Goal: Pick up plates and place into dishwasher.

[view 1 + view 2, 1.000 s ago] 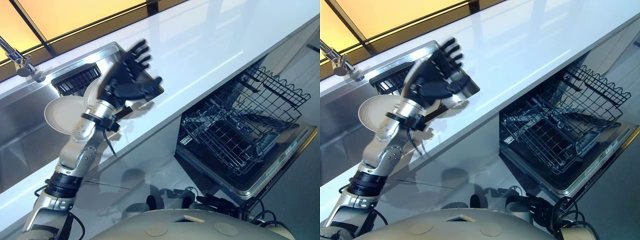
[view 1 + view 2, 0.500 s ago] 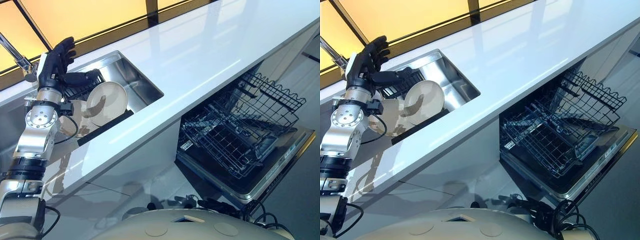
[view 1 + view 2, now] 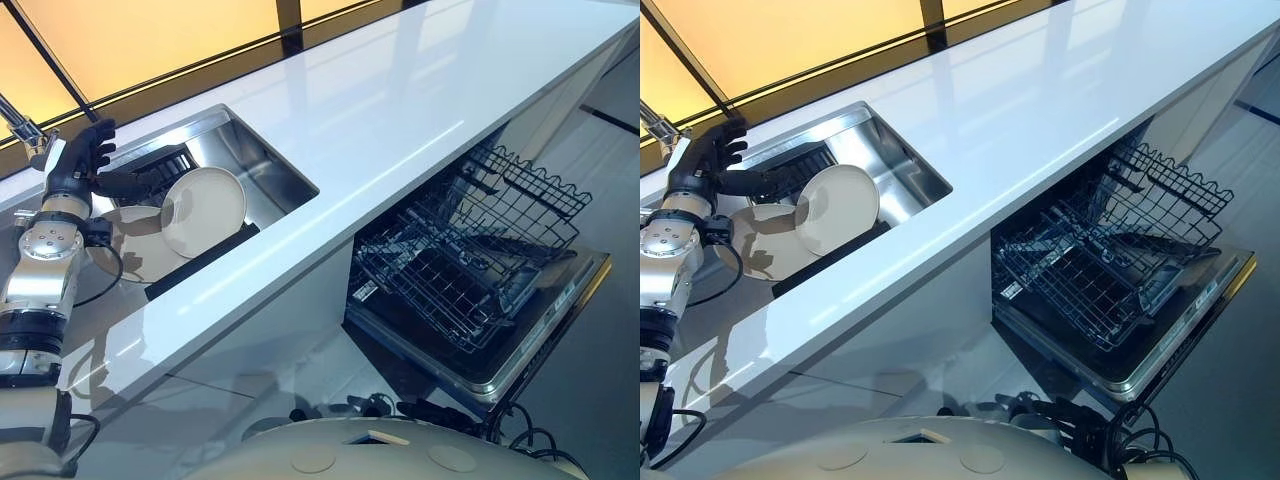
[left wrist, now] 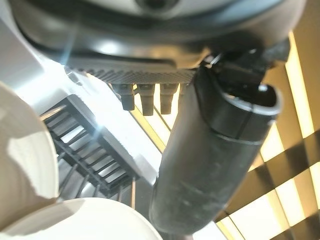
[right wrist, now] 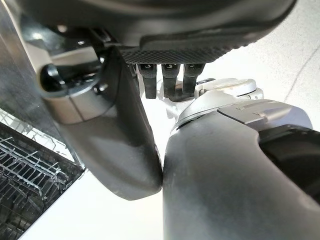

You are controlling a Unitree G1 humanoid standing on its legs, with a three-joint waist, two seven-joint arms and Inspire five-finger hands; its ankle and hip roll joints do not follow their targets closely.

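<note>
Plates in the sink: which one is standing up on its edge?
The cream plate nearer the dishwasher rack stands tilted up on its edge. The other plate lies flat, closer to the open left hand.

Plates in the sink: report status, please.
Left robot hand open above sink, holding nothing. One plate leans, the other lies flat in sink. Dishwasher open, racks out. Nothing in the way.

You are looking at a kitchen: a long white worktop (image 3: 400, 90), an inset steel sink (image 3: 262, 170) with tap (image 3: 22, 120), and an open dishwasher (image 3: 480, 270) with wire racks.
</note>
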